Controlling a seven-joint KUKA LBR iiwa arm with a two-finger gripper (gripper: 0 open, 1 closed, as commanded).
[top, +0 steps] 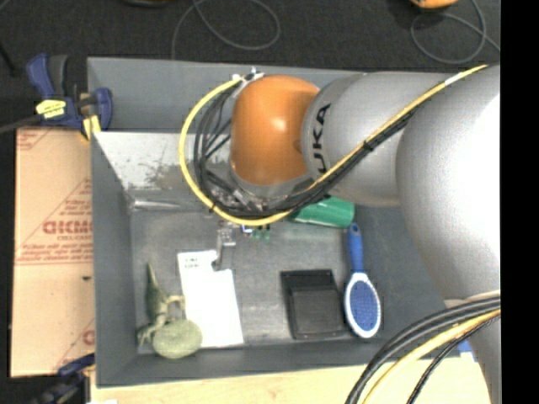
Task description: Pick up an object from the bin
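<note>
Single camera, above the bin [114,225], angled down, arm [404,133] entering from right

Blue brush [361,300] beside black box [312,304]

Readable lettering
We read the dark letters "UKA" on the silver arm [322,137] beside its orange cover [265,129]; the tiny print on the white card [210,305] is too small for us.

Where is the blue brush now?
In the camera view, the brush lies at the bin's right, beside the black box, below a green thing.
</note>
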